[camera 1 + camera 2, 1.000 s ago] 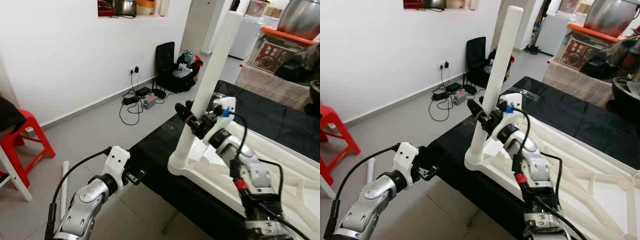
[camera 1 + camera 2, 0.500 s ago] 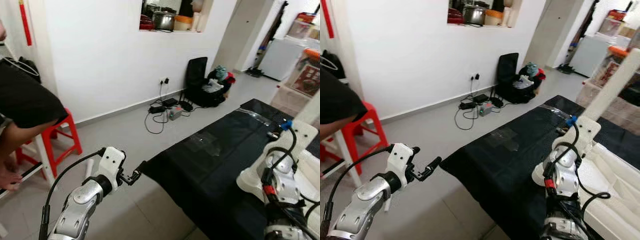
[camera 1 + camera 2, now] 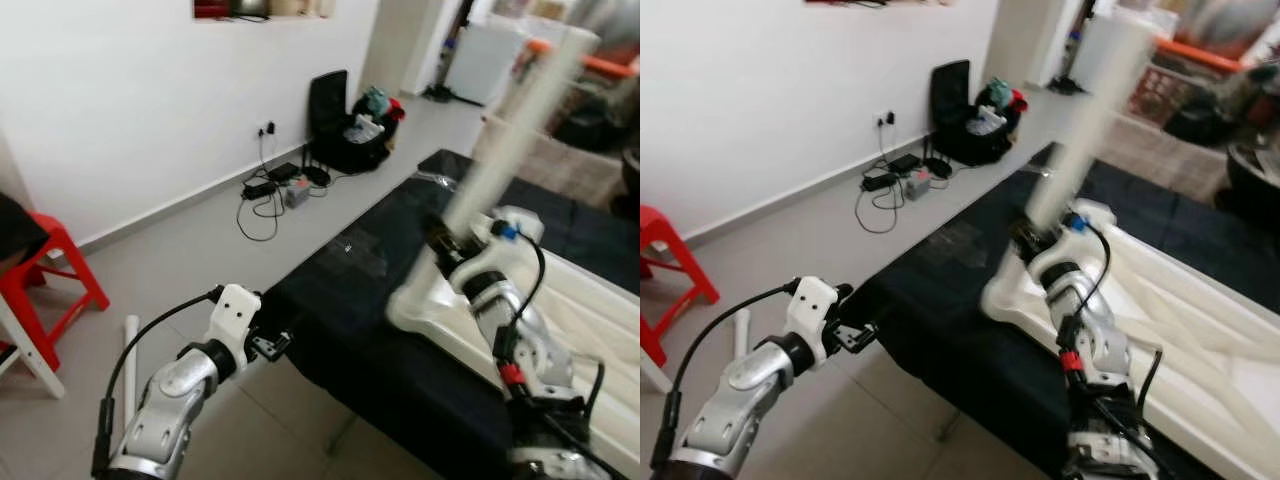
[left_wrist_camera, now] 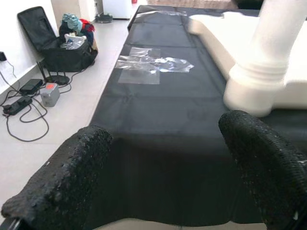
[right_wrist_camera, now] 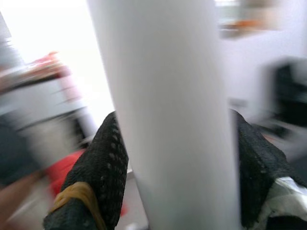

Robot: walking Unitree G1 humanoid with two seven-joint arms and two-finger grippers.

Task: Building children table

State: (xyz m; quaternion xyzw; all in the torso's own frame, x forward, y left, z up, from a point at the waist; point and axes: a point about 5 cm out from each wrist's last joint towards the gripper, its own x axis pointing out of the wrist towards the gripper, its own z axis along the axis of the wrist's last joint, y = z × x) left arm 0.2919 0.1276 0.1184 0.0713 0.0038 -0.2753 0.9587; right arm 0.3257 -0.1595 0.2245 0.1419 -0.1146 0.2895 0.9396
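Head views: the long white plastic table leg (image 3: 505,130) stands nearly upright, tilted, socketed in the white tabletop's (image 3: 1200,330) corner on the black-draped table (image 3: 360,280); the right claw (image 3: 440,238) clamps it low. Left wrist: the left claw (image 4: 163,182) gapes empty beside the table edge. Right wrist: fingers (image 5: 103,167) flank the leg.

L arm bent, reaching fwd; left gripper (image 3: 278,343) fingers spread apart, empty, just off the counter's near corner. R arm raised over counter; right gripper (image 3: 441,238) fingers clamped around white leg (image 5: 168,110).
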